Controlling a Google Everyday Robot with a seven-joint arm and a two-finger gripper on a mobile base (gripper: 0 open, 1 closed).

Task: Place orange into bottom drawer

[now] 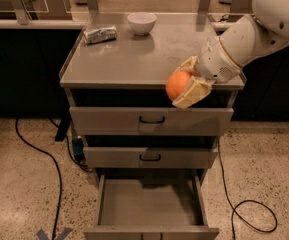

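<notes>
The floor [14, 184] is pale speckled stone. Black cables [59, 194] lie on it, and there is a blue tape mark [54, 232] near the front. A grey metal cabinet [134, 59] stands in the middle. Dark cupboards [19, 74] under a long counter [29, 23] run behind it. The gripper [186, 81] hangs at the cabinet's top front edge, on the right.

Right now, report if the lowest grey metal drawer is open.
Open: the drawer is pulled out, floor showing. Gripper grips round orange fruit above.
</notes>
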